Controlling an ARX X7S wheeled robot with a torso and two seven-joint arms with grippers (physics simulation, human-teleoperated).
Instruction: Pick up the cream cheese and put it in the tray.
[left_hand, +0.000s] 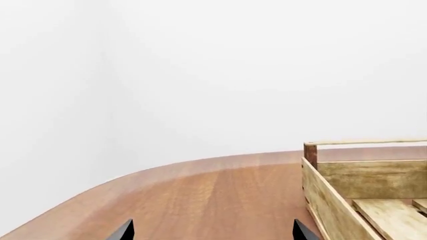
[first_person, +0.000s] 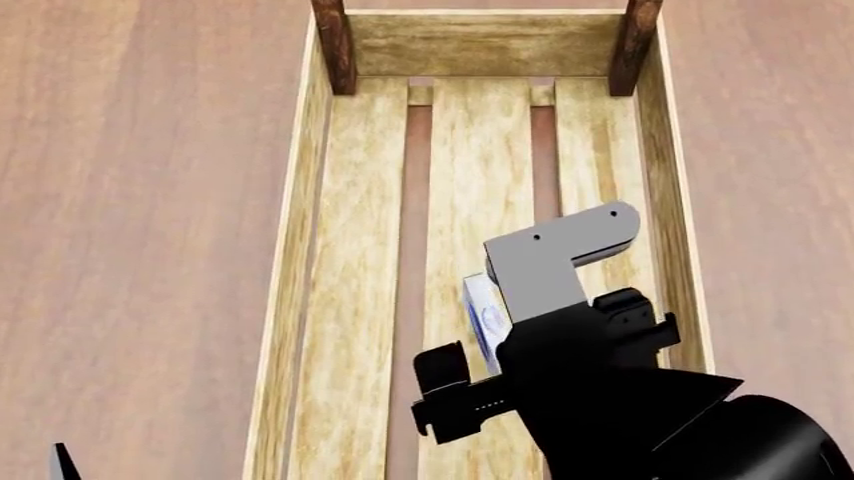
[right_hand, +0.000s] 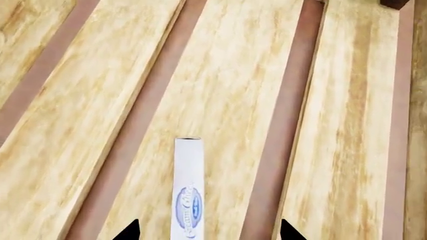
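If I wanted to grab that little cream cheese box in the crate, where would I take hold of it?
By its two broad faces, from above, I'd judge. The cream cheese sits on edge over the middle slat of the tray, thin side up, so fingers closing across that thin width fit; the right gripper's open fingers straddle it.

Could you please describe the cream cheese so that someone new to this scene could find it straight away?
Start at the long pale wooden tray on the brown table. Over its slatted bottom hangs the right gripper; the cream cheese is the thin white box between its fingertips. It is the only non-wooden item there, marked with a blue oval logo.
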